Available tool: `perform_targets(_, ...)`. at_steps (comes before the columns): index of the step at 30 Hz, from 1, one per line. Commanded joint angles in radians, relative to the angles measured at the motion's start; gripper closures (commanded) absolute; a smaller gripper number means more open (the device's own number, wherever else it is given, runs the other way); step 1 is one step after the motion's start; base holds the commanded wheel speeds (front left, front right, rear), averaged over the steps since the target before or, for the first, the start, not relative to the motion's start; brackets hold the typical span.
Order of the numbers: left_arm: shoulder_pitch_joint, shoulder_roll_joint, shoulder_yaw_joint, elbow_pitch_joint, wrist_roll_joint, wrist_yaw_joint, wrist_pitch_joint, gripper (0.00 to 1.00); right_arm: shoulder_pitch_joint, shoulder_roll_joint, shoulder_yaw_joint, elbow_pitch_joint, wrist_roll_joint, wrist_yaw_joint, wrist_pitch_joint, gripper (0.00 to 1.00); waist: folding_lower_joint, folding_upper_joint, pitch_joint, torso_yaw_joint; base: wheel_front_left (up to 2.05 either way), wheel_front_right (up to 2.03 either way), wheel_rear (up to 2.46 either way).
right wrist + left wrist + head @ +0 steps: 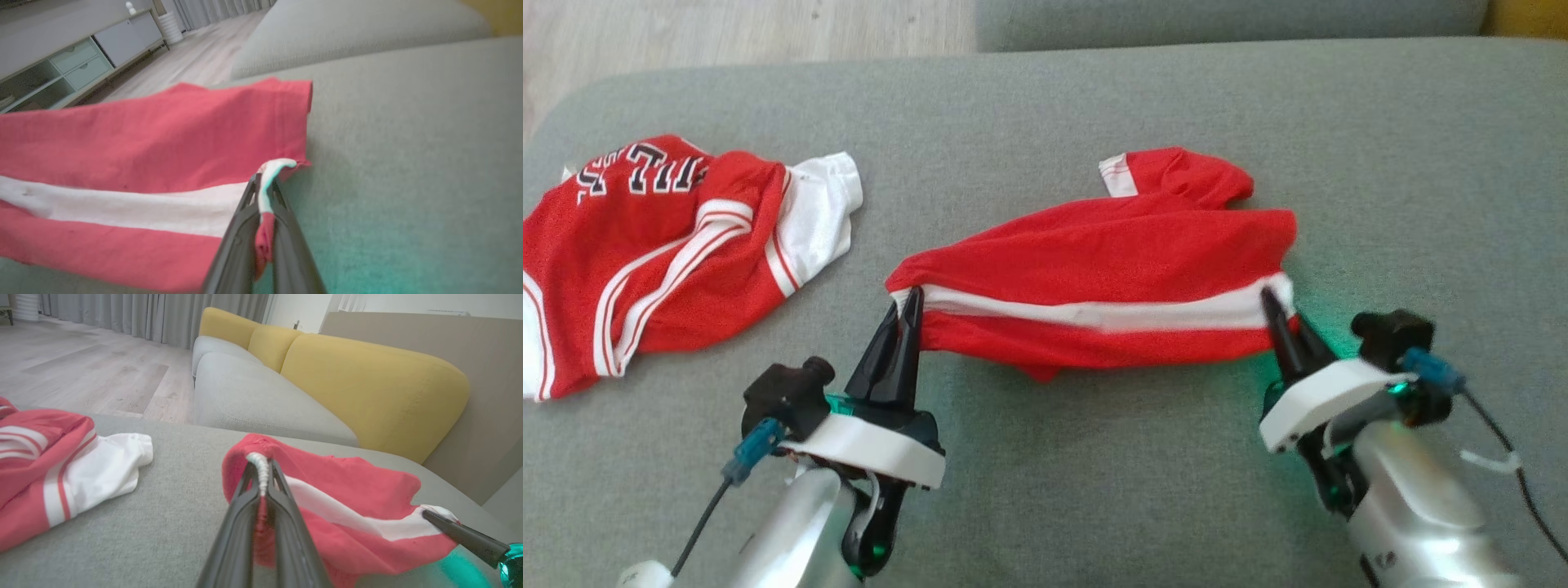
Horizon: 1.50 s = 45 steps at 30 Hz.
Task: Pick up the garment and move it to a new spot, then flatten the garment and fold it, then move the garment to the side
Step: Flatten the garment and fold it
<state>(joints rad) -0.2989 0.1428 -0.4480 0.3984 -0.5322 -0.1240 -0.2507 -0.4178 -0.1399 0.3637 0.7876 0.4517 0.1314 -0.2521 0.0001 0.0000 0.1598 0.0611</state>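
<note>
left gripper [910,300] pinched shut on the garment [1111,261], left end, white band bunched between the tips; right gripper [1269,298] clamped on the right end, same band, cloth poking past the tips in its wrist view
garment is red with one white stripe running end to end, stretched between the two grippers, on the cushion [1094,474] a bit right of centre in head view; far side folded over, white-edged sleeve poking up at the back; can't tell if near edge is off the cushion
green glow on the cushion by the right gripper
second item, red/white jersey [670,237] with dark lettering, crumpled at the cushion's left, well apart from garment
beyond: grey seat [253,396], yellow backrests [367,384], wood floor [81,363]
</note>
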Motion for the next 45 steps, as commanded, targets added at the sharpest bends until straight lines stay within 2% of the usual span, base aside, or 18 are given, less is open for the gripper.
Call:
perform_targets(1,-0.017,0.011,0.044,-0.041,0.011,-0.004,-0.011,1.00,-0.001,-0.005,0.001,-0.047,-0.015,-0.001,-0.010,1.00,-0.0001,0.0000,-0.010,-0.005,0.00,0.00,0.00)
perform_targets(6,-0.022,0.031,0.062,-0.115,0.009,-0.006,-0.011,1.00,0.046,-0.021,-0.093,-0.200,-0.053,-0.001,-0.010,1.00,-0.0001,0.0000,-0.054,-0.026,0.00,0.00,0.00)
perform_targets(12,-0.118,0.108,0.041,-0.259,-0.046,-0.006,0.013,1.00,0.056,-0.066,-0.203,-0.405,-0.080,-0.001,-0.010,1.00,-0.0001,0.0000,-0.102,-0.060,0.00,0.00,0.00)
perform_targets(16,-0.250,0.164,0.034,-0.348,-0.103,-0.006,0.076,1.00,-0.010,-0.103,-0.243,-0.508,-0.086,-0.001,-0.001,1.00,-0.0001,0.0000,-0.092,-0.084,0.00,0.00,0.00)
perform_targets(20,-0.431,0.195,0.008,-0.365,-0.124,-0.007,0.126,1.00,-0.139,-0.151,-0.266,-0.559,-0.089,-0.001,0.035,1.00,-0.0001,0.0000,-0.036,-0.095,0.00,0.00,0.00)
perform_targets(25,-0.682,0.177,-0.058,-0.262,-0.145,-0.007,0.122,1.00,-0.340,-0.198,-0.279,-0.525,-0.078,-0.001,0.056,1.00,-0.0001,0.0000,0.070,-0.092,0.00,0.00,0.00)
perform_targets(30,-0.909,0.130,-0.097,-0.092,-0.129,-0.007,0.024,1.00,-0.547,-0.238,-0.284,-0.440,-0.087,-0.001,0.027,1.00,-0.0001,0.0000,0.177,-0.094,0.00,0.00,0.00)
perform_targets(35,-1.018,0.082,-0.091,-0.006,-0.091,-0.007,-0.009,1.00,-0.650,-0.255,-0.298,-0.414,-0.098,-0.001,0.002,1.00,-0.0001,0.0000,0.235,-0.100,0.00,0.00,0.00)
perform_targets(39,-0.987,0.044,-0.042,-0.038,-0.043,-0.007,-0.011,1.00,-0.645,-0.253,-0.309,-0.425,-0.102,-0.001,-0.007,1.00,-0.0001,0.0000,0.271,-0.112,0.00,0.00,0.00)
perform_targets(45,-0.756,0.043,-0.105,-0.044,-0.054,-0.007,-0.011,1.00,-0.449,-0.222,-0.300,-0.420,-0.105,-0.001,-0.009,1.00,-0.0001,0.0000,0.276,-0.120,0.00,0.00,0.00)
